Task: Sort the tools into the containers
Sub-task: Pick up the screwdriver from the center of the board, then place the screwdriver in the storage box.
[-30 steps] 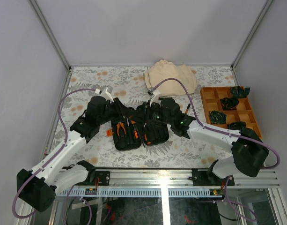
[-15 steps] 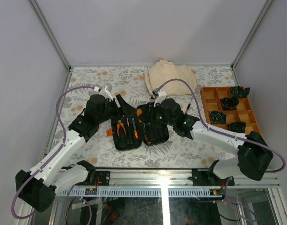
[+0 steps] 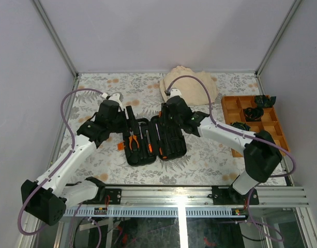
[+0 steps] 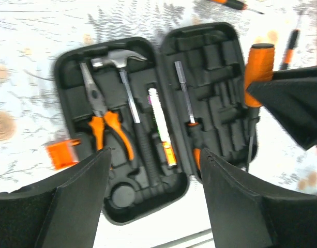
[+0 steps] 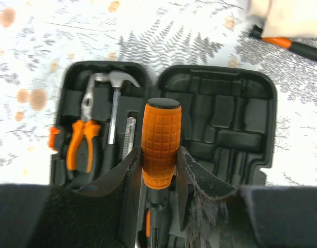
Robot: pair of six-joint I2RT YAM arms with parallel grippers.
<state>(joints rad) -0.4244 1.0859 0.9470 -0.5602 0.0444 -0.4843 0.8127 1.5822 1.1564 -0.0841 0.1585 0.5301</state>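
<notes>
Looking down from the overhead camera, I see a worktop (image 3: 96, 88) covered in a pale fern-and-flower print, closed in by plain grey walls (image 3: 163, 31) with metal frame posts (image 3: 55, 39) in the far corners.

I count one black tool case (image 3: 175, 149), lying open near the middle of the worktop with both halves flat. Its left half holds three tools: orange-handled pliers (image 4: 104, 124), a small hammer (image 4: 119, 57) and a slim pale tool with an orange end (image 4: 161, 124). Its right half holds one thin driver (image 4: 185, 98); the other slots there are bare. Two slim screwdrivers (image 4: 291, 44) lie loose on the worktop beyond the case. A small orange piece (image 4: 62, 154) sits just beside the left half. One beige cloth (image 3: 189, 82) is bunched at the far edge, and one wooden tray (image 3: 228, 106) stands at the right with dark coiled things in its compartments; my right arm (image 3: 225, 134) covers part of it, so I cannot count them.

My left fingers (image 4: 78, 201) stand wide apart with nothing between them, and the open case lies straight below, its hinge line showing in the gap. My right fingers (image 5: 199, 181) are clamped on a thick orange-handled screwdriver (image 5: 159, 137), gripping it by the lower part of the ribbed handle. It is over the case, near the hinge in the right wrist view; I cannot tell whether its tip touches the case.
</notes>
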